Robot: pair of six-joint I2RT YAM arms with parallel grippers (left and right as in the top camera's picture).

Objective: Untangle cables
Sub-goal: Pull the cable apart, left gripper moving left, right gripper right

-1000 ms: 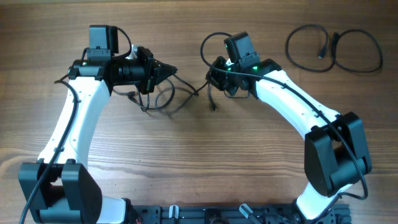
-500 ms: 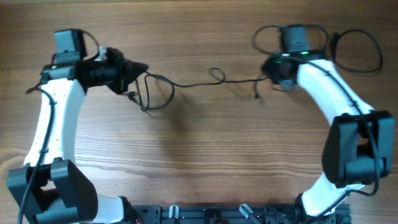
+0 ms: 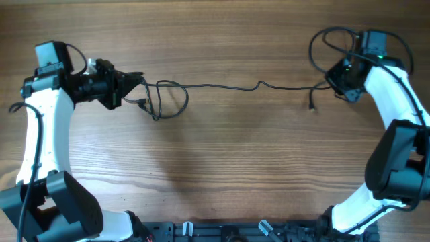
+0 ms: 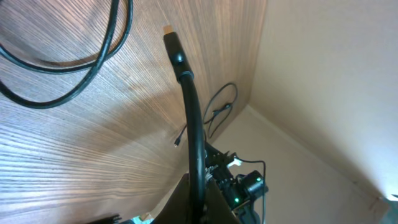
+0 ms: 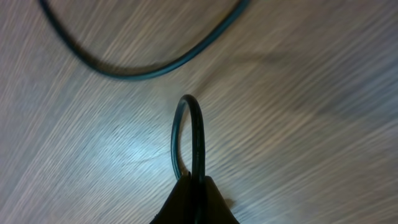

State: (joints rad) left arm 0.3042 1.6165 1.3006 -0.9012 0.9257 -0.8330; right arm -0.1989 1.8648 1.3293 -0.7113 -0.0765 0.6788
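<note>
- While both arms are reaching wide apart, the left gripper [image 4: 196, 193] is clenching the held cable [image 4: 189, 112] between closed fingers in the left wrist view. A short length is standing out beyond the fingertips and ending in a small plug [image 4: 169, 36] with a pale tip.
- Beside that plug, a curved run of cord [image 4: 68, 90] is lying flat on the wooden table [image 3: 222, 175]. Whether it is belonging to the same cable cannot be told from this view.
- In the right wrist view, the right gripper [image 5: 193, 186] is pinching a narrow bight of black cable between shut fingers. Beyond it, a blurred arc of cord [image 5: 143, 65] is crossing the wood.
- In the overhead view, the held cable is running almost straight from one gripper to the other across the upper half of the table, with a small kink [image 3: 261, 83] showing right of the middle.
- Just beside the left gripper, another cable is forming overlapping loops [image 3: 168, 101]. Near the right gripper, a free end [image 3: 311, 106] is hanging toward the robot's base.
- Farthest off, at the table's far right corner, the spare cables [image 3: 321, 47] are lying in loose coils, with the right arm partly covering them.
</note>
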